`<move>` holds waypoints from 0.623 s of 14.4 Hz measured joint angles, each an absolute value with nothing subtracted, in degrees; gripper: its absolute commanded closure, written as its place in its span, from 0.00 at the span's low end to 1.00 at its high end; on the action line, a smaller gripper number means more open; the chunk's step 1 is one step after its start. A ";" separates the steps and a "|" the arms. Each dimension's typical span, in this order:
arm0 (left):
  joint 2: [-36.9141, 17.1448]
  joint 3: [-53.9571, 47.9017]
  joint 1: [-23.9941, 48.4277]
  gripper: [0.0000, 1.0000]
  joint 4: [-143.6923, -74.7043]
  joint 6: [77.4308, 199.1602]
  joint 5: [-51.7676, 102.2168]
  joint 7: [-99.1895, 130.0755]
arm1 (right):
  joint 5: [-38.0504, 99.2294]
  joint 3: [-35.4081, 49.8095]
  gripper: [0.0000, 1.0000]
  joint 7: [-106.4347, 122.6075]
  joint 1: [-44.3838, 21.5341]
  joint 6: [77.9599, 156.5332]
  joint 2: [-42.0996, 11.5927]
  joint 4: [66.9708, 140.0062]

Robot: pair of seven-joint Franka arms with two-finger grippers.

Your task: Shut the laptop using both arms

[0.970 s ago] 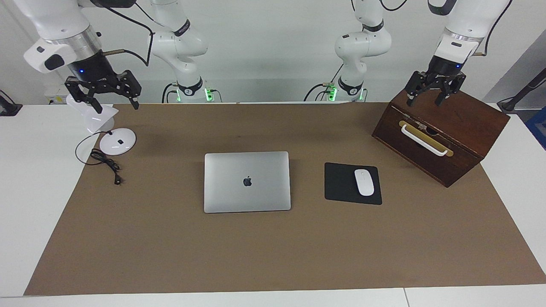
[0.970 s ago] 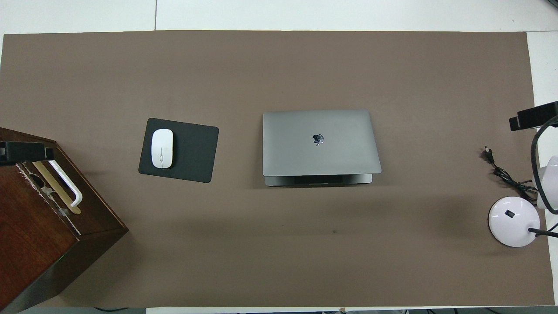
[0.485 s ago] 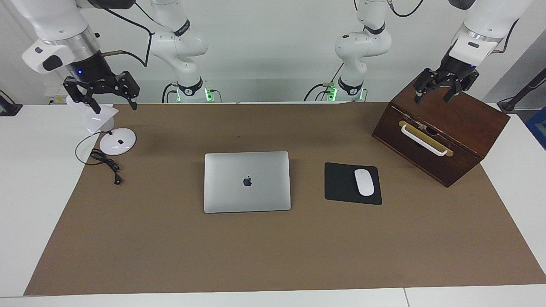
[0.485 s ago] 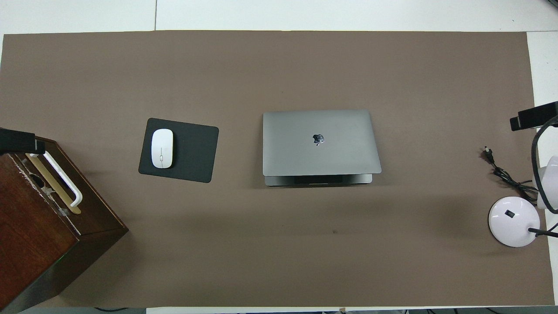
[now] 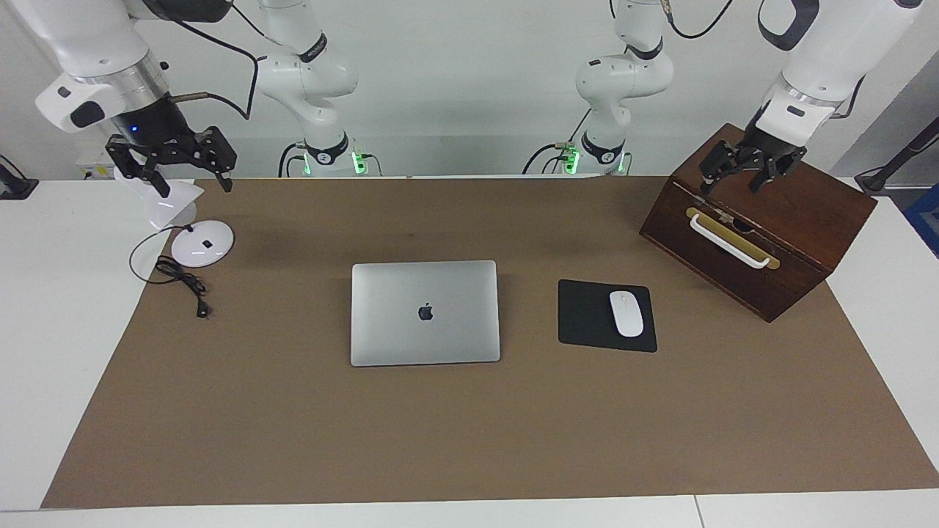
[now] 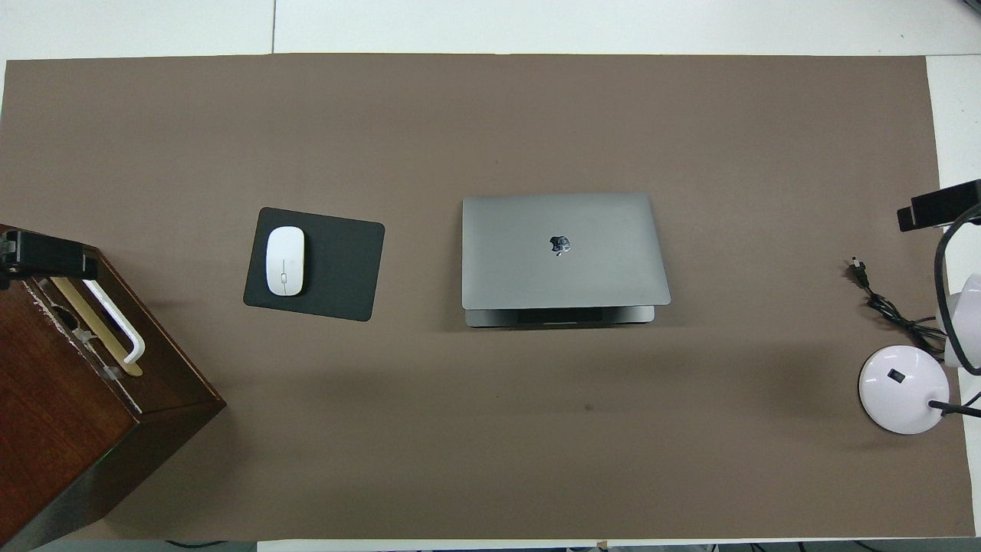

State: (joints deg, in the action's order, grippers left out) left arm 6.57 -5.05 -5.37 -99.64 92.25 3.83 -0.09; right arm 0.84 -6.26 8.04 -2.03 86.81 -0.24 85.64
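Change: left gripper dipping toward wooden box, upper right; right gripper drifting, upper left.
Jaws: both spread, empty.
Laptop: lid nearly down, untouched; closing pending.

A: The laptop lies near the middle of the brown mat, lid almost down, with a strip of its base showing along the edge nearer the robots.

B: And the black mouse pad?

A: Beside the laptop, toward the left arm's end of the mat, with the white mouse on it. The wooden box sits at the mat's corner by the left arm, its white handle turned toward the mat's middle.

B: The other end?

A: The white lamp base stands by the mat's edge at the right arm's end, its black cable lying on the mat. Each arm shows only a dark tip at that view's side edge.
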 measured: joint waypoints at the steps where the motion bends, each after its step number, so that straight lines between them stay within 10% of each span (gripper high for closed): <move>1: 6.57 -5.10 -5.37 0.00 -99.68 92.49 3.82 -0.09 | 0.52 -6.37 0.00 8.04 -2.00 86.85 -0.24 85.66; 9: 6.59 -5.12 -5.37 0.00 -99.68 92.72 3.67 -0.10 | 0.29 -6.67 0.00 8.04 -1.88 88.25 -0.23 85.63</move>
